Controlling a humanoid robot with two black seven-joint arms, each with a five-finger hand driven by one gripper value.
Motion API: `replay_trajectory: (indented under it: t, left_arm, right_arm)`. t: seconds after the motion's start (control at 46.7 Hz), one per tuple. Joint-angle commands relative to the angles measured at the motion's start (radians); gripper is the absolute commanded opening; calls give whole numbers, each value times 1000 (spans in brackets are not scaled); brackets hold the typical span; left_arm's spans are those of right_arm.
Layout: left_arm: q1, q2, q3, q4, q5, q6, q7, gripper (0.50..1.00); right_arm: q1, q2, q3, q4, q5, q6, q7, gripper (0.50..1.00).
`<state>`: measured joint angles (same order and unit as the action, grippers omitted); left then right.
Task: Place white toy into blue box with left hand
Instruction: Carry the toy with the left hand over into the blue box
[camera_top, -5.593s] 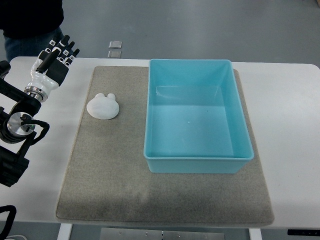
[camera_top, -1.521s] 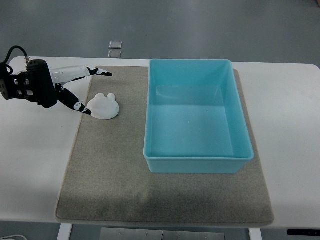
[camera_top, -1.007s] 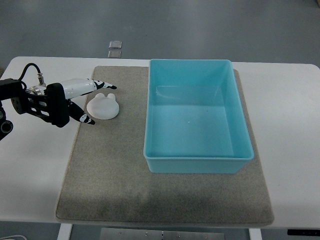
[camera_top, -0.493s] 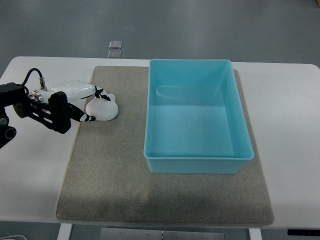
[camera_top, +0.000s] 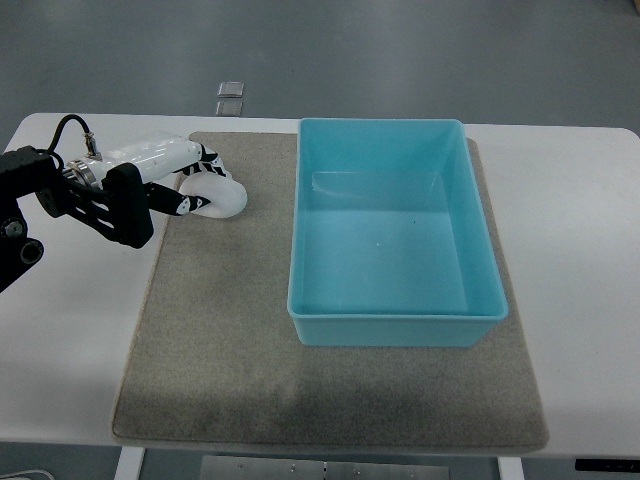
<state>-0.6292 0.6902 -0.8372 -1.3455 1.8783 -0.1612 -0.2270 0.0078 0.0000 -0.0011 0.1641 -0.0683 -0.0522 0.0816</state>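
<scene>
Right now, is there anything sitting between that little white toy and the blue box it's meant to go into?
Nothing visible. The left robot hand grips the white toy, and only bare grey mat lies between it and the blue box. Its near wall must be cleared.

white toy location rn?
Top view, upper left: the white toy sits in the left hand over the grey mat, left of the blue box.
</scene>
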Motion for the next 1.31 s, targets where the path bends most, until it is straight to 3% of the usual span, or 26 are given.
replay_trajectory:
  t: [0.0, 0.214, 0.493, 0.771, 1.093, 1.114, 1.136, 1.179, 1.2, 1.286]
  left_arm:
    - [-36, -5, -14, -12, -4, 0, 0, 500]
    - [-138, -107, -13, -49, -7, -14, 0, 500]
    - [-150, -293, 85, -80, -5, -20, 0, 500]
    - [-145, -356, 225, -72, 5, -18, 0, 500]
    - [-147, -353, 302, -46, 12, -18, 1, 500]
    - [-147, -351, 302, -46, 12, -18, 1, 527]
    - [-147, -351, 300, -46, 12, -18, 1, 605]
    - [-145, -350, 296, -46, 8, -12, 1, 822]
    - [-145, -348, 293, -46, 7, -11, 1, 884]
    - [-145, -347, 287, -52, -2, -8, 1, 973]
  right_arm:
    - [0, 0, 0, 0, 1, 0, 0, 936]
    - [0, 0, 0, 0, -1, 0, 0, 936]
    - [0, 0, 1, 0, 1, 0, 0, 936]
    - [0, 0, 0, 0, -1, 0, 0, 936]
    - [0, 0, 0, 0, -1, 0, 1, 936]
    - [0, 0, 0, 0, -1, 0, 1, 936]
    - [0, 0, 0, 0, 1, 0, 0, 936]
    - [0, 0, 0, 0, -1, 0, 1, 936]
    - [0, 0, 0, 0, -1, 0, 1, 936]
    - [0, 0, 0, 0, -1, 0, 1, 936]
